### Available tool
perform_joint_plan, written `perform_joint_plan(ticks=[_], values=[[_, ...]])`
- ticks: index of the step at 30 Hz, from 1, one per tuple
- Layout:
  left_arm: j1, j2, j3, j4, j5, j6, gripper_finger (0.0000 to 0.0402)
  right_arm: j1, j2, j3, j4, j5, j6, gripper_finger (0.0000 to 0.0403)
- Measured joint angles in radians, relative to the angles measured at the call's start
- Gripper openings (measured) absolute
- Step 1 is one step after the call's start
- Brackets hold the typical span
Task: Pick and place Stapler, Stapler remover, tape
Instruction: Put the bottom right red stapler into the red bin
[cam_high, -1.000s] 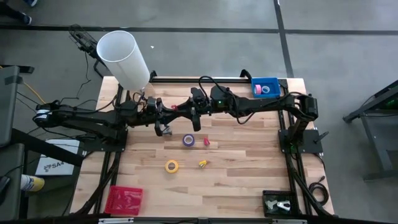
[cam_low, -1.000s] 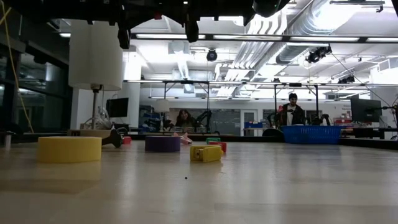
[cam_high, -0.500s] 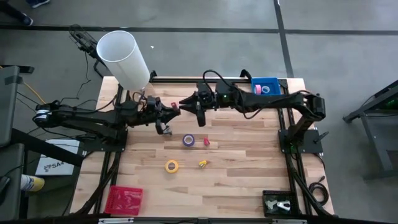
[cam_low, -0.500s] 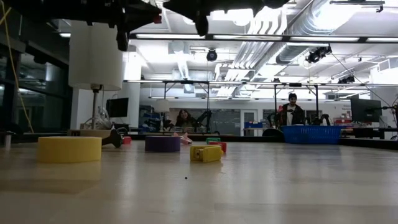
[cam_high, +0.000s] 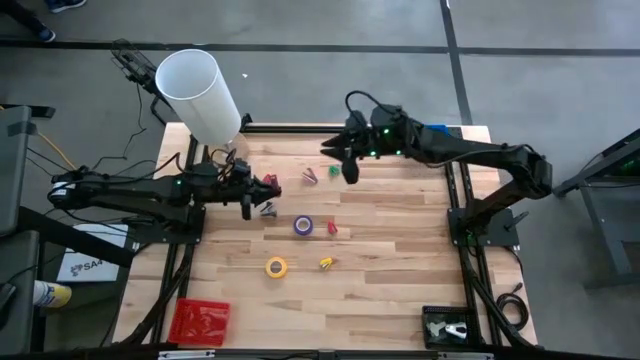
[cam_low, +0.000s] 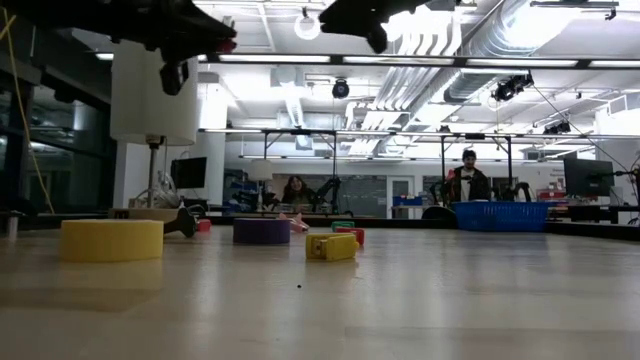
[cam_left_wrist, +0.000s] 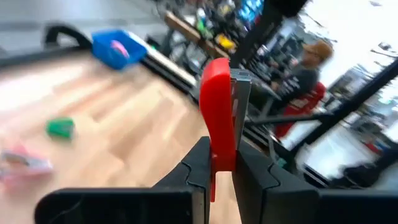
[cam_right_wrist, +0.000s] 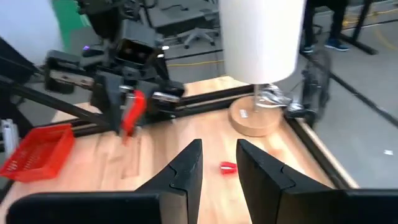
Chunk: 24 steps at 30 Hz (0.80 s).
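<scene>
My left gripper (cam_high: 262, 187) is at the table's left, level and shut on a red stapler (cam_left_wrist: 217, 106). My right gripper (cam_high: 340, 166) hangs high over the far middle of the table, open with nothing between its fingers (cam_right_wrist: 219, 163). On the wood lie a purple tape roll (cam_high: 303, 225), a yellow tape roll (cam_high: 276, 266), a small yellow piece (cam_high: 326, 263), a small red piece (cam_high: 331, 229), a green piece (cam_high: 333, 171) and a pink piece (cam_high: 310, 177). A small dark and silver thing (cam_high: 268, 208) lies below my left gripper. My left gripper pinches the red stapler's near end (cam_left_wrist: 215, 163) between its two fingers, one finger (cam_left_wrist: 198, 167) on each flat side. The fingers come level from the table's left. The stapler sticks out past the fingertips, its metal side (cam_left_wrist: 241, 102) showing, lifted clear of the table.
A white lamp (cam_high: 200, 88) stands at the far left corner on a round wooden base (cam_right_wrist: 255, 121). A blue basket (cam_left_wrist: 106, 46) with a pink roll sits at the far right. There is a red basket (cam_high: 200, 320) at the near left and a dark tray (cam_high: 447, 327) at the near right. People sit beyond the table.
My right gripper has drawn away from my left gripper, rising and going toward the table's far right, which uncovers the pink and green pieces. My left gripper has kept the red stapler and rolled a little. The things on the table have stayed put.
</scene>
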Motion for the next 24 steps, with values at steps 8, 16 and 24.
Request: perform_joint_plan(ticks=[8,16,24], values=[[0.0,-0.1,0.0,-0.18,0.215,-0.143,0.0035,-0.046,-0.063,0.0,-0.068,0.003,-0.03,0.009],[-0.001,-0.126,0.021,-0.413,0.498,-0.322,0.0035,-0.05,-0.066,0.0,-0.183,-0.02,-0.054,0.009],[-0.002,-0.126,0.101,-0.69,0.669,-0.385,0.0035,-0.05,-0.066,0.0,-0.212,-0.043,-0.068,0.009]])
